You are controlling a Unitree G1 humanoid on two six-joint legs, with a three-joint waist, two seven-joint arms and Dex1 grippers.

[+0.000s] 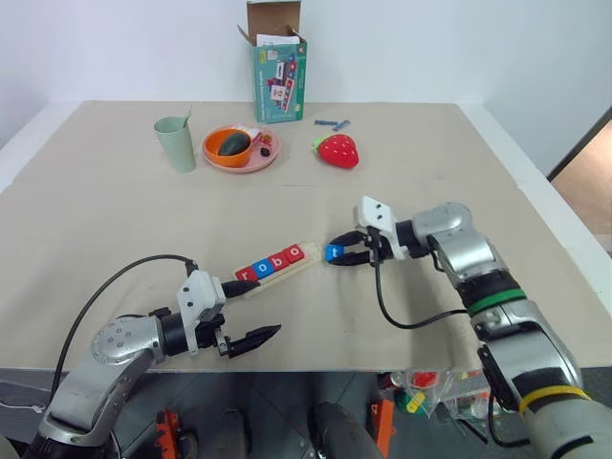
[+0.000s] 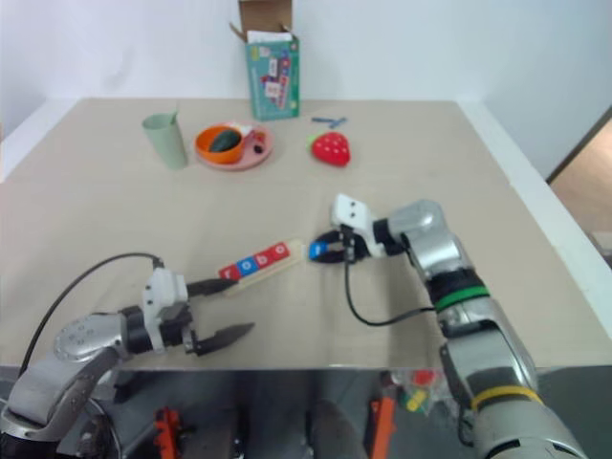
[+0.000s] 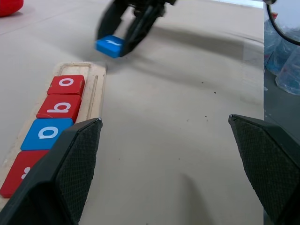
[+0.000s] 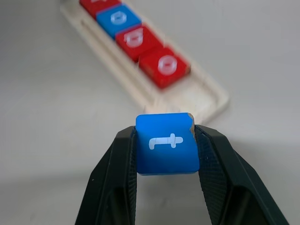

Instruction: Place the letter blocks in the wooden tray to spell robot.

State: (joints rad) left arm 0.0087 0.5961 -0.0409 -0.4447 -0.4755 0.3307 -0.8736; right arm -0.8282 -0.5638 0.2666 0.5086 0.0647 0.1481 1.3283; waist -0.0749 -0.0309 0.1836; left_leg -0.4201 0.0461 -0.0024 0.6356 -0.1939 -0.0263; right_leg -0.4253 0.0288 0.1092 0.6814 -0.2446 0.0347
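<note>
Surroundings: a green cup [image 1: 175, 142], an orange-pink plate [image 1: 241, 149] with a dark item, a toy strawberry [image 1: 337, 150] and a printed carton [image 1: 279, 76] stand toward 12 o'clock on the table [image 1: 96, 220], well apart from the work. Nothing lies between the carried block and the tray's free end.
Right gripper [image 1: 346, 250]: fingers narrowed onto the blue t block [image 4: 166, 149], pinching its two side faces; the block hangs above the table.
Left gripper [image 1: 251, 315]: jaws spread wide, holding nothing, near the tray's 8 o'clock end.
Wooden tray [image 1: 304, 261]: flat on the table at centre, long axis running from 8 o'clock to 2 o'clock.
Seated blocks: red r [image 3: 21, 173], blue o [image 3: 47, 133], red b [image 3: 60, 107], red o [image 3: 66, 84], side by side in the slot.
Free slot [image 4: 202, 101]: the 2 o'clock end of the tray.
Blue t block, place: just beyond that 2 o'clock end, not touching the tray.
</note>
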